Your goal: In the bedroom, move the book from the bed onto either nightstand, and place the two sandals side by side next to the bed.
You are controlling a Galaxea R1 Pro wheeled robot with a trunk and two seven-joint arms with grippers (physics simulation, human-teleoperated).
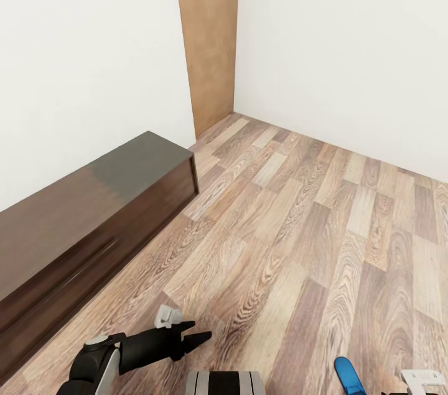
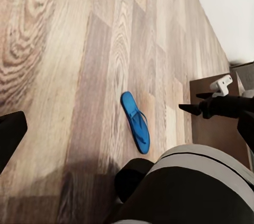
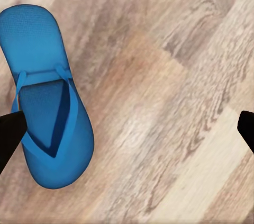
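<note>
Long cabinet: a long low dark brown glossy wooden cabinet (image 1: 93, 221) stands at the left of the head view, against the white wall (image 1: 81, 53).
Left gripper: my left gripper (image 1: 198, 334) shows at the lower left of the head view, low over the grey-brown wood-plank floor (image 1: 298, 227), its black fingers spread wide apart and holding nothing. In the left wrist view one dark finger shows at the left edge and the other at the right edge.
Door: a plain brown door panel (image 1: 208, 34) stands in the corner, at the upper middle.
Sandal: one bright blue flat flip-flop sandal (image 3: 45, 102) lies sole down on the floor. In the head view only its rounded end (image 1: 347, 375) shows, at the lower right edge.
Right gripper: my right gripper (image 3: 127, 128) hangs over the floor with its fingers spread wide; the sandal lies beside one dark fingertip (image 3: 9, 134), not centred between the two.
Direction: in the right wrist view the long axis runs from upper left to lower middle, with the toe-strap knot nearer the lower end.
Step advice: I judge I should shift toward the sandal, so it is centred between my fingers, and close across its narrow width.
</note>
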